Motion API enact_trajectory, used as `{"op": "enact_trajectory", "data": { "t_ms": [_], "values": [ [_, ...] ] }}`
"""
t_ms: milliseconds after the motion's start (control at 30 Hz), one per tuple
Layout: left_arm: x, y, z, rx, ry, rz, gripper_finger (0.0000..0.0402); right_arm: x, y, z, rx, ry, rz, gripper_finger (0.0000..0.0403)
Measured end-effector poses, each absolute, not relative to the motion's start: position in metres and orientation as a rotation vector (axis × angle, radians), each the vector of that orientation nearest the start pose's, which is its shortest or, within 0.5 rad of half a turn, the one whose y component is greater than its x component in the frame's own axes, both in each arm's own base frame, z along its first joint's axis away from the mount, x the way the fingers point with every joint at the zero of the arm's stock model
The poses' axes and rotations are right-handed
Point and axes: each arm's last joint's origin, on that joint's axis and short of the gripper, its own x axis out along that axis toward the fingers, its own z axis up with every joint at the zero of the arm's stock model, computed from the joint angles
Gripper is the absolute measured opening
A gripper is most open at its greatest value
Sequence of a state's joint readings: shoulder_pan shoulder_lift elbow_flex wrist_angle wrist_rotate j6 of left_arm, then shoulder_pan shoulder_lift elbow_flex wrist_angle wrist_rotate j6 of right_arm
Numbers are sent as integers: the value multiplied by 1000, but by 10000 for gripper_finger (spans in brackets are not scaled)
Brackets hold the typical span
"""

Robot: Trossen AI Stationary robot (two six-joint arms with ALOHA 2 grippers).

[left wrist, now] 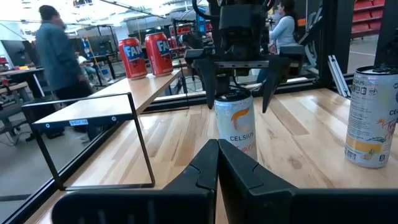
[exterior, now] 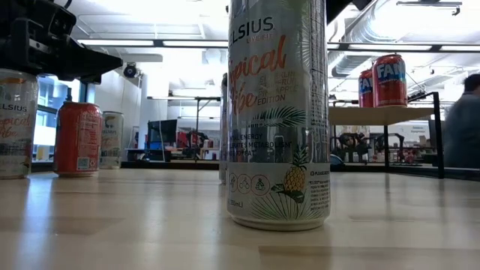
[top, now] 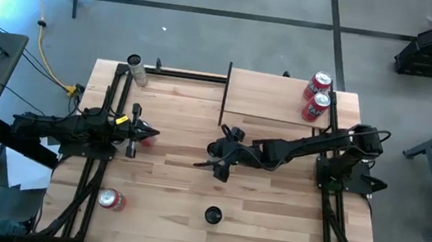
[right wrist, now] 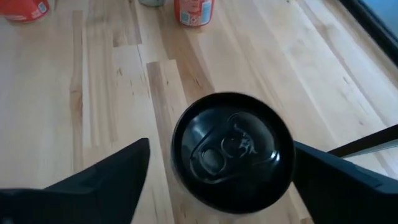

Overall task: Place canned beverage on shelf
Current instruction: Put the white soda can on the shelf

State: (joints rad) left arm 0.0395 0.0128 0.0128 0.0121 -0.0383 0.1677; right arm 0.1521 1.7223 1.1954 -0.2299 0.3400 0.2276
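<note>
**Right gripper straddles a Celsius can, not yet clamped**

The right gripper (top: 222, 156) hangs over the middle of the table with its fingers spread wide on either side of an upright Celsius can (left wrist: 234, 121). From the wrist camera you look straight down on the can's black lid (right wrist: 233, 151), a dark finger (right wrist: 118, 171) at each flank with bare wood showing only between the left finger and the can, so nothing is gripped yet. The shelf (top: 273, 95) stands at the far right corner of the table, a pale board on thin black uprights, already carrying two red Fanta cans (top: 316, 95) near its right end; the left part of the board is bare.

The left gripper (top: 141, 135) waits at the left side, fingers pressed together, holding nothing.

What worries me is the closing. The can looks a touch nearer one finger than the other, so that finger may meet it first and nudge or tip the tall, narrow can before the opposite one arrives. A grip taken high, near the lid, could let it swing on the way up. At the shelf, the black uprights and the Fanta cans are the things to clip.
</note>
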Motion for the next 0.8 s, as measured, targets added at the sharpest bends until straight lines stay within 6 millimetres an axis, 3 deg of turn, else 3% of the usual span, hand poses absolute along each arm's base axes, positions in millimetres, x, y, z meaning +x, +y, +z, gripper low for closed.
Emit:
{"op": "enact_trajectory", "data": {
  "t_ms": [267, 500, 600, 800],
  "values": [
    [98, 5, 168, 168, -5, 78, 3, 370, 42, 229, 26, 701, -244, 250],
    [98, 5, 168, 168, -5, 78, 3, 369, 42, 235, -27, 724, -173, 244],
    [98, 5, 168, 168, -6, 79, 3, 364, 44, 260, -86, 748, -109, 243],
    [98, 5, 168, 168, -5, 79, 3, 341, 41, 343, -216, 771, 39, 243]
  ]
}}
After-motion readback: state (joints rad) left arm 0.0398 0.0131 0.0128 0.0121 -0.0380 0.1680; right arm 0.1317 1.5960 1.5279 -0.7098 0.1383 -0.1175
